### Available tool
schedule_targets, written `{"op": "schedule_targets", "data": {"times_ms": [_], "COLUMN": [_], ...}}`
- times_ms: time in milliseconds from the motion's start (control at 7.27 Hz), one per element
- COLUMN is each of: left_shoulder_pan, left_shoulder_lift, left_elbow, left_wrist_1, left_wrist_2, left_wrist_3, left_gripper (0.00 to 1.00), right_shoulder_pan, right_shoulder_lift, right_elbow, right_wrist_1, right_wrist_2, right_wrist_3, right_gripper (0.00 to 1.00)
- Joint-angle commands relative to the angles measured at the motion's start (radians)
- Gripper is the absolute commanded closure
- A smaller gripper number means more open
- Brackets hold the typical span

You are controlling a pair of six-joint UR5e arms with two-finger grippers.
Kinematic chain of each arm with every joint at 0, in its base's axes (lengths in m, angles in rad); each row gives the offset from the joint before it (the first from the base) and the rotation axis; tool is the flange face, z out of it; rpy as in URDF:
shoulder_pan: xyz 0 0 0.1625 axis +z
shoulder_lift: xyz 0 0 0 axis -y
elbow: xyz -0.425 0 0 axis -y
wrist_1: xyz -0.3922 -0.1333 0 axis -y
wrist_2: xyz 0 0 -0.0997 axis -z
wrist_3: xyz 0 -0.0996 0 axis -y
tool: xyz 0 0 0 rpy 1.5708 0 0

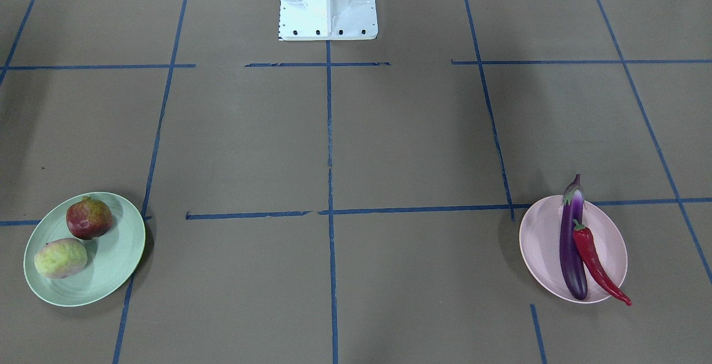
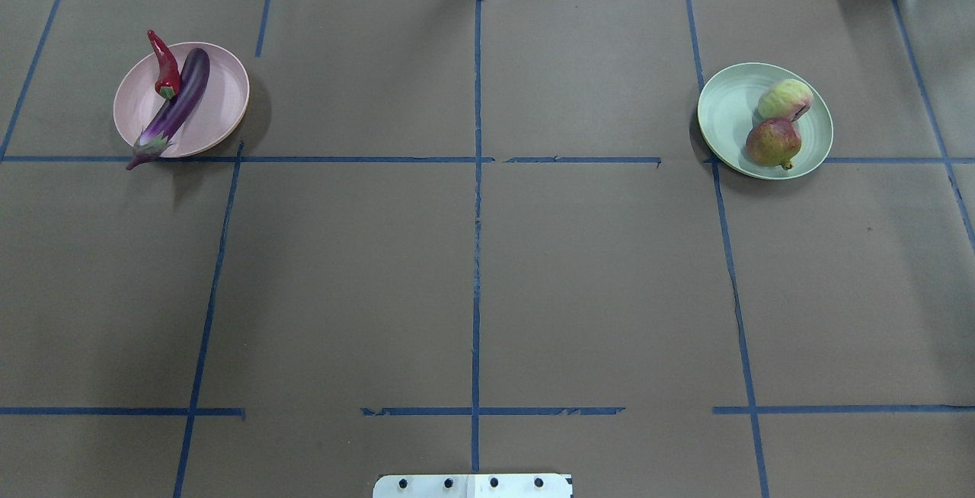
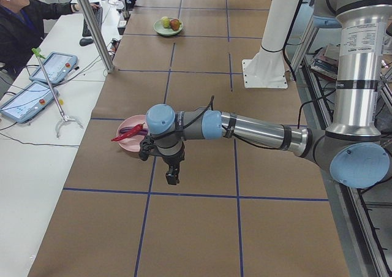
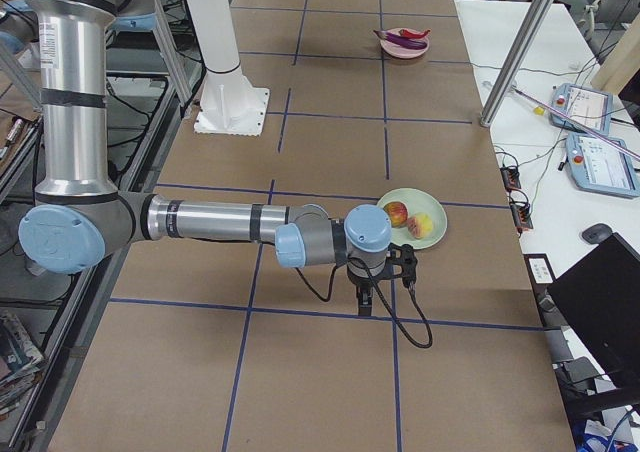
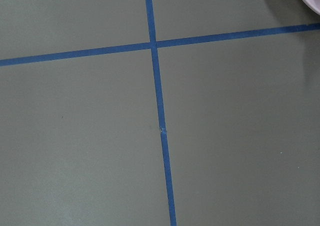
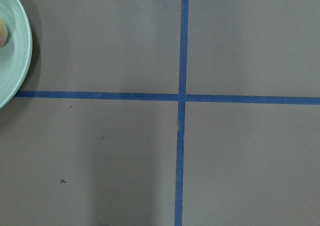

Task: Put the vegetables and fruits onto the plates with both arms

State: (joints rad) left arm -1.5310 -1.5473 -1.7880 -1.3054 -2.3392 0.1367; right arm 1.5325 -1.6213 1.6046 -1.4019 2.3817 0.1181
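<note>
The purple eggplant (image 1: 573, 247) and the red chili (image 1: 595, 258) lie side by side on the pink plate (image 1: 542, 247); the chili's tip hangs over the rim. The dark red fruit (image 1: 89, 217) and the yellow-green fruit (image 1: 60, 257) sit on the mint green plate (image 1: 117, 258). My left gripper (image 3: 173, 176) hangs above the table beside the pink plate (image 3: 128, 143). My right gripper (image 4: 368, 302) hangs beside the mint plate (image 4: 435, 212). Both show only in the side views, so I cannot tell whether they are open or shut. Nothing shows in either.
The white base block (image 1: 328, 2) stands at the robot's edge of the table. Blue tape lines (image 2: 476, 178) cross the brown table cover. An operator (image 3: 24, 19) sits at a side bench with tablets (image 3: 52, 65). A metal pole (image 4: 510, 57) stands beside the table.
</note>
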Motion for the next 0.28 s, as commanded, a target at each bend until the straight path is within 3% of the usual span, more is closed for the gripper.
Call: {"op": "schedule_targets", "data": {"times_ms": [0,138], "left_shoulder_pan": [0.0,0.0], "left_shoulder_lift": [0.001,0.001], "left_elbow": [-0.002,-0.001], "left_wrist_1": [0.0,0.0], "left_wrist_2": [0.0,0.0], "left_wrist_3": [0.0,0.0], "left_gripper": [0.0,0.0], "right_shoulder_pan": [0.0,0.0], "right_shoulder_lift": [0.0,0.0], "right_elbow": [0.001,0.001], "right_wrist_1": [0.001,0.001], "right_wrist_2": [0.001,0.001], "right_wrist_3": [0.0,0.0], "right_gripper": [0.0,0.0]}}
